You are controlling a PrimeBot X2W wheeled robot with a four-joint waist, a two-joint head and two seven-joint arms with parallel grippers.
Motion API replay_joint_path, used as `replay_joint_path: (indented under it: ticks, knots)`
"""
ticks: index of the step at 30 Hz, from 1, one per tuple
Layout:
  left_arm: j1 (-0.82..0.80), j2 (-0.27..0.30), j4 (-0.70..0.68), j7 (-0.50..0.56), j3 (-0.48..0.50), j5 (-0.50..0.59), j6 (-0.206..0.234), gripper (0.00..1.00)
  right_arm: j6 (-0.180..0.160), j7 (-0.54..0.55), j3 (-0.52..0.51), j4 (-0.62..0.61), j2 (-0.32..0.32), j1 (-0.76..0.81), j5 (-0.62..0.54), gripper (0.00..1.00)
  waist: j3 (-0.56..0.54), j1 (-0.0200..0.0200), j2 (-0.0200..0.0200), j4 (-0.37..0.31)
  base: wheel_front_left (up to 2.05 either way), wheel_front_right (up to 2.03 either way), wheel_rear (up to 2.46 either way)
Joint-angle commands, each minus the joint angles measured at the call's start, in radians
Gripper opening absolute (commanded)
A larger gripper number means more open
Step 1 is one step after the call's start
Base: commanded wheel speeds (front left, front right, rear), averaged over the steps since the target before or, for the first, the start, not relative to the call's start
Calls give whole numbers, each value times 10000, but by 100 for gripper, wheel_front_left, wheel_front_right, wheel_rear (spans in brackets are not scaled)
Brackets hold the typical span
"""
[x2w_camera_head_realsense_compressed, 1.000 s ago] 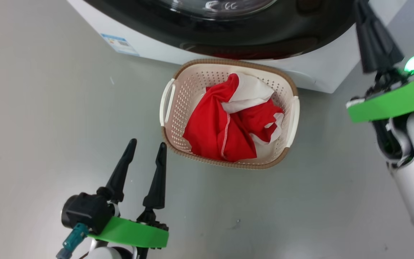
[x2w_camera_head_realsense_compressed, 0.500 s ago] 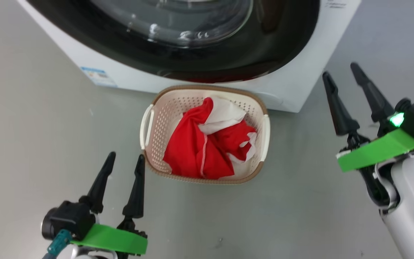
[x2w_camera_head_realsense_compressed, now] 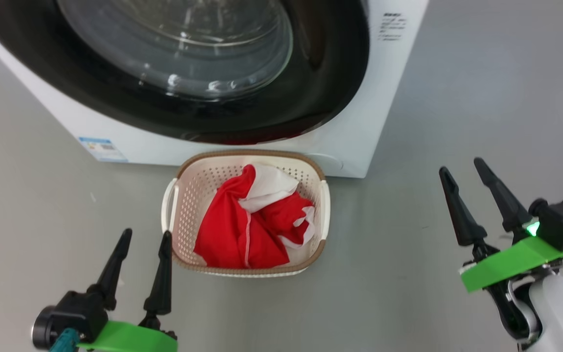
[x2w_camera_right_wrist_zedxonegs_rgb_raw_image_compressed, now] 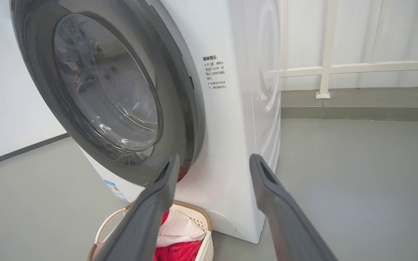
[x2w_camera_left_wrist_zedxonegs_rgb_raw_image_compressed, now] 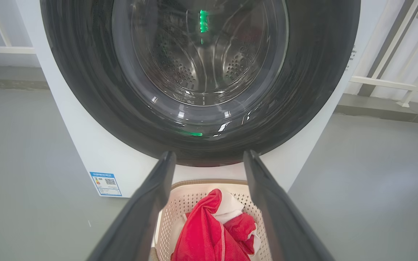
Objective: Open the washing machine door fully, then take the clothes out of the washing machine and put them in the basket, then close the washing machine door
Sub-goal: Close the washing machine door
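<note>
Red-and-white fabric clothes (x2w_camera_head_realsense_compressed: 227, 234) fill the cream perforated plastic basket (x2w_camera_head_realsense_compressed: 188, 195), black-ringed glass door (x2w_camera_head_realsense_compressed: 330, 73) appears closed, left end effector (x2w_camera_head_realsense_compressed: 146, 233) and right end effector (x2w_camera_head_realsense_compressed: 461, 165) spread, empty.

Glossy black door (x2w_camera_head_realsense_compressed: 311, 98) — perforated plastic basket (x2w_camera_head_realsense_compressed: 188, 195)

The black-ringed door (x2w_camera_head_realsense_compressed: 311, 73) is shut on the white washer (x2w_camera_head_realsense_compressed: 389, 98), red clothes (x2w_camera_head_realsense_compressed: 227, 234) (white panels showing) heaped in the basket (x2w_camera_head_realsense_compressed: 188, 195) at its foot.
</note>
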Motion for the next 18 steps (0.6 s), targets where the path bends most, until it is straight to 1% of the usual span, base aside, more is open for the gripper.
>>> replay_joint_path:
  ticks: [1, 11, 18]
  knots:
    - [63, 112, -187, -90, 380, 75, -44, 100, -36, -53, 117, -267, -59, 190, -127, 100, -311, 0, 0, -305, 0, 0, 0]
    - [470, 112, -114, -90, 772, 320, -154, 100, -36, -53, -138, -221, 69, 1146, -161, 100, -903, 0, 0, -856, 0, 0, 0]
    - [669, 212, -70, -90, 713, 304, -162, 100, -36, -53, -361, -224, 180, 1630, -196, 100, -1169, 0, 0, -1144, 0, 0, 0]
